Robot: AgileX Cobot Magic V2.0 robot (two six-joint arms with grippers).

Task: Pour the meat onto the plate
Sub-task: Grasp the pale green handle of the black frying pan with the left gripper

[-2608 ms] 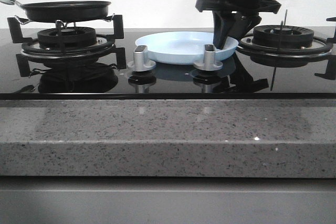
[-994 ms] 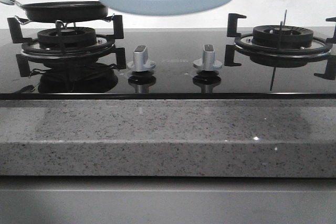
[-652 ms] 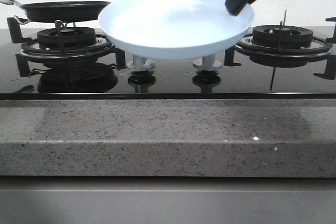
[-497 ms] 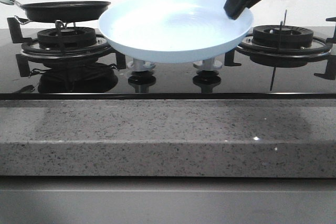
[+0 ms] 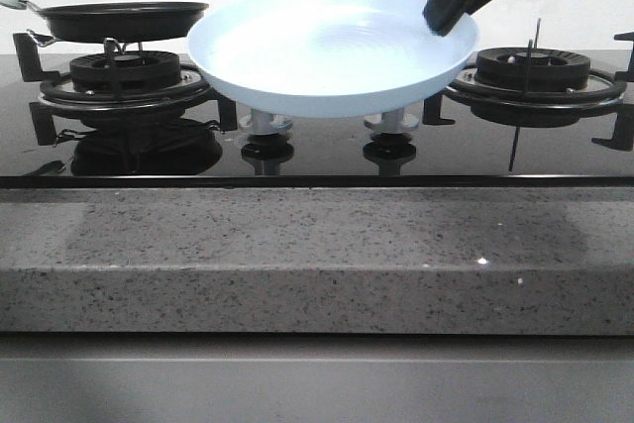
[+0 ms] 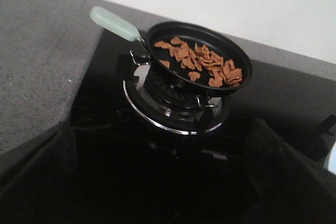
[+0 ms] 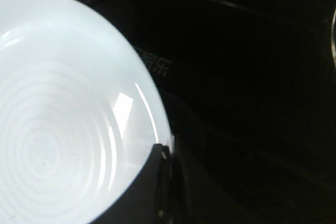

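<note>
A: Since 2.6 s ago: plate lifted off the black glass hob, now held in the air above the 2 silver knobs, between the burners.

B: Orientation, finish?

A: Round, no long axis; opening up, tipped slightly toward the camera. Pale blue, glossy, faint concentric rings, raised rim. Right gripper clamped on the rim at the plate's right edge.

B: Meat?

A: Meat: small flat orange-brown pieces, loose in the black frying pan with pale handle, on the left burner.

B: Left gripper?

A: Open, empty; its fingers are the dark blurred shapes at the left wrist view's edge.

B: Front?

A: Speckled grey stone surface.
</note>
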